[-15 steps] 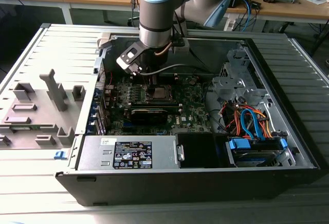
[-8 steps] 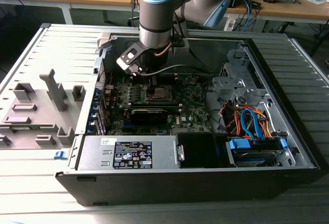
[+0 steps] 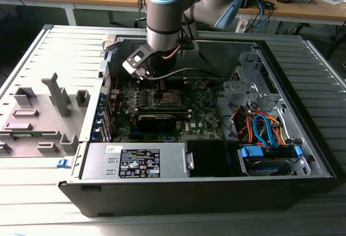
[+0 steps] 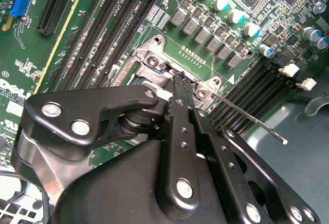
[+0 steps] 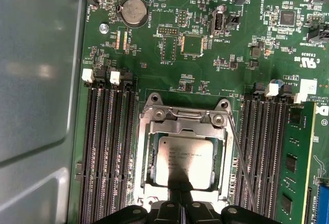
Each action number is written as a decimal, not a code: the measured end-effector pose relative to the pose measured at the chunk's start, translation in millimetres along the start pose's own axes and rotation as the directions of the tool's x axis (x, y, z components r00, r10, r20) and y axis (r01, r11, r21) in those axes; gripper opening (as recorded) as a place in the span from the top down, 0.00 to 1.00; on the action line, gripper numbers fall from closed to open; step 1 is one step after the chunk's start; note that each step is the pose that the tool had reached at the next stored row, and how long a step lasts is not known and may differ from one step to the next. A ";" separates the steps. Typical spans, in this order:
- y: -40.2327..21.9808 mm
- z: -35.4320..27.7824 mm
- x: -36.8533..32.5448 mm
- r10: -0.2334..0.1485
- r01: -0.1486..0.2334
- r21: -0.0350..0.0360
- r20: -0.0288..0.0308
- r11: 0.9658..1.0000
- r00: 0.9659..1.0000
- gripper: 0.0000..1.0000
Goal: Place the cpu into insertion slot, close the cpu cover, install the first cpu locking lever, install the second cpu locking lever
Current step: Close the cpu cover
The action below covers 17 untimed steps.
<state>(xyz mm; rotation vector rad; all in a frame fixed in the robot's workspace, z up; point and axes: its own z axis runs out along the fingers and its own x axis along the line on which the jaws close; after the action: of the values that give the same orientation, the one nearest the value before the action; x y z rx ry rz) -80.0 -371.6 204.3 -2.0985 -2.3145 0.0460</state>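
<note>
Jaws pinched together just over one edge of the cpu

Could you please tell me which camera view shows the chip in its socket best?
The first wrist view: the chip lies square-on inside the socket. In the second wrist view the claw covers most of the socket; the exterior view shows it small beneath the arm.

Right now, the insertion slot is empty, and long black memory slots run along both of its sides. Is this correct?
Not quite: the insertion slot is not empty. The first wrist view shows the cpu lying in it. The rest holds: the long black memory slots do run along both of its sides.
</note>
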 end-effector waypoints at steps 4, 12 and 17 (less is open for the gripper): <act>0.1 1.3 0.1 0.000 0.000 0.000 0.000 1.000 1.000 0.89; -0.4 -13.5 0.1 0.000 0.000 0.000 -0.001 1.000 1.000 0.89; 4.5 -22.0 -0.5 0.000 0.000 0.005 -0.001 1.000 1.000 0.89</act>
<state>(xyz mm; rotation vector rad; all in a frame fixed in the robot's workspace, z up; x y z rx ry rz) -74.7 -371.5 226.2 -2.0956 -2.3115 0.0507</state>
